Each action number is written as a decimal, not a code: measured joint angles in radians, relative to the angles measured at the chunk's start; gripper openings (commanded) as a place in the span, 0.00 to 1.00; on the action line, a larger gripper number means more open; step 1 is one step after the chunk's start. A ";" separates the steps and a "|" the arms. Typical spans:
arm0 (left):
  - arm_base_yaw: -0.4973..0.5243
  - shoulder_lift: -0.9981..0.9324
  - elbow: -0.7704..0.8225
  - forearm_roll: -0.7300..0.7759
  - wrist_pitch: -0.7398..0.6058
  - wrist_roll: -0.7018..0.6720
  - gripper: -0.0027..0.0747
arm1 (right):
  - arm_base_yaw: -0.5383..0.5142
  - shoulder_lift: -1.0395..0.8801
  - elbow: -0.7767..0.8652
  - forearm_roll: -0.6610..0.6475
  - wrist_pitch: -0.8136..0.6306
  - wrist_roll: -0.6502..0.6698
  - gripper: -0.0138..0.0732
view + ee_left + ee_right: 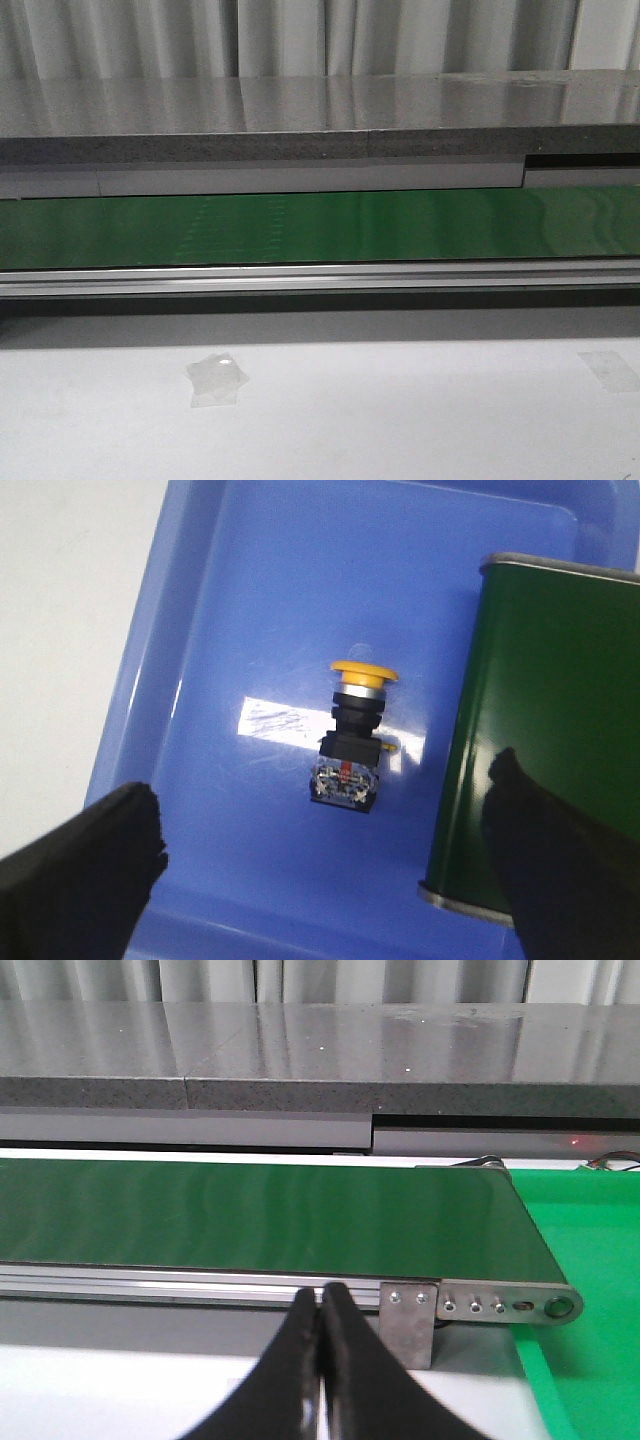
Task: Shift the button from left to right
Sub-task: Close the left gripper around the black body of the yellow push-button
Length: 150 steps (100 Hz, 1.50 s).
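The button point(352, 740), with a yellow-orange cap and a black body with silvery contacts, lies on its side in a blue tray point(250, 600) in the left wrist view. My left gripper point(325, 825) is open above the tray, its black fingers point(90, 850) wide apart on either side of the button and not touching it. My right gripper point(320, 1300) is shut and empty, its tips pressed together in front of the conveyor's rail. Neither gripper nor the button shows in the front view.
One end of the dark green conveyor belt point(540, 730) lies right beside the button. The green conveyor belt point(320, 225) with an aluminium rail runs across the table; its end roller point(540, 1305) shows in the right wrist view. Clear tape patches point(215, 380) lie on the white table.
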 measured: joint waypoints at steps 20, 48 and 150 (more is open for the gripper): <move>0.000 0.138 -0.040 -0.014 -0.034 0.003 0.85 | 0.000 0.000 0.000 0.000 0.000 0.000 0.08; 0.035 0.258 -0.042 -0.056 -0.085 0.003 0.85 | 0.000 0.000 0.000 0.000 0.000 0.000 0.08; 0.054 0.431 -0.047 -0.119 -0.134 0.007 0.71 | 0.000 0.000 0.000 0.000 0.000 0.000 0.08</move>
